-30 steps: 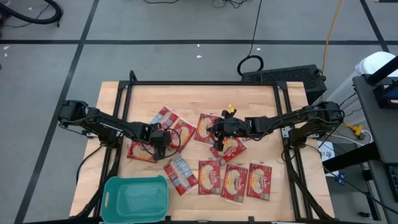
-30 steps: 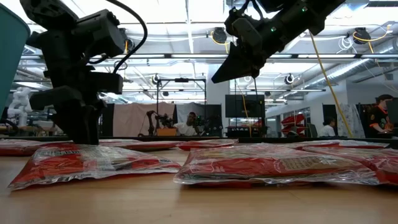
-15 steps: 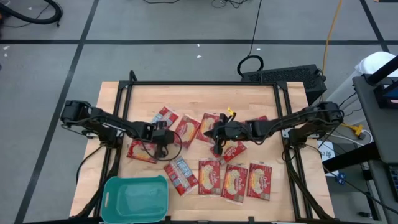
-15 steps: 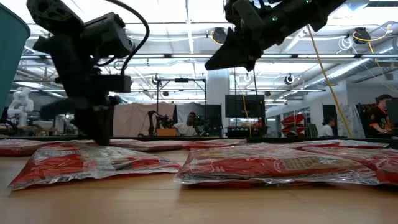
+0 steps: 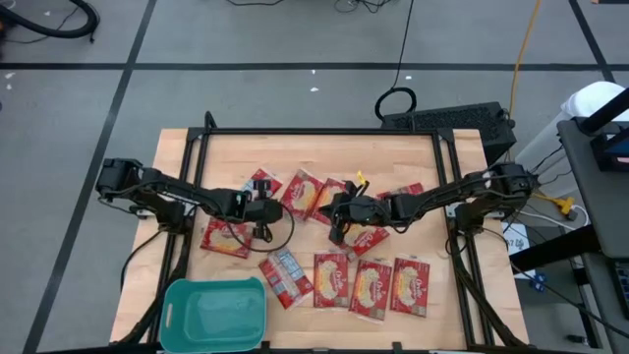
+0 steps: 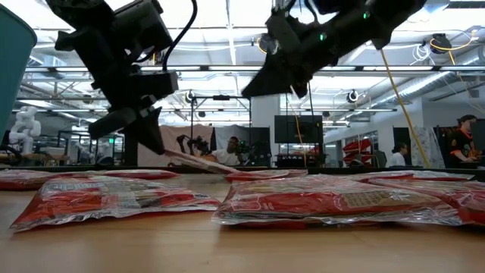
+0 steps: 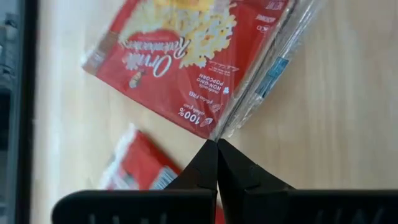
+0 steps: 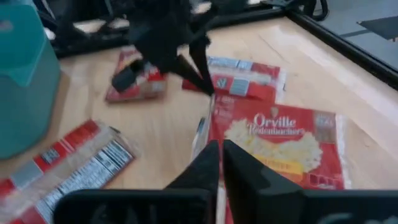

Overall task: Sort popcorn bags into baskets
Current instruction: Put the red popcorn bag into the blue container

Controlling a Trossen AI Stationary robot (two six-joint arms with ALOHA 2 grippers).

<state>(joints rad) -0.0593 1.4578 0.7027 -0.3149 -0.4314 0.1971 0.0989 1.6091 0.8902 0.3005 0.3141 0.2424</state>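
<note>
- We see bare table beyond both claws, toward the far edge; the near side is crowded with popcorn bags.
- The teal basket sits at the near edge, on the near side of our left gripper.
- Our left gripper is pressed together, pinching the corner of one popcorn bag, which tilts up off the wood.
- Our right gripper hangs above the table just beside another bag; its fingers look nearly together, touching nothing we can see.

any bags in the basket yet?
No. In the high view the teal basket holds nothing; the popcorn bags lie on the table.
</note>
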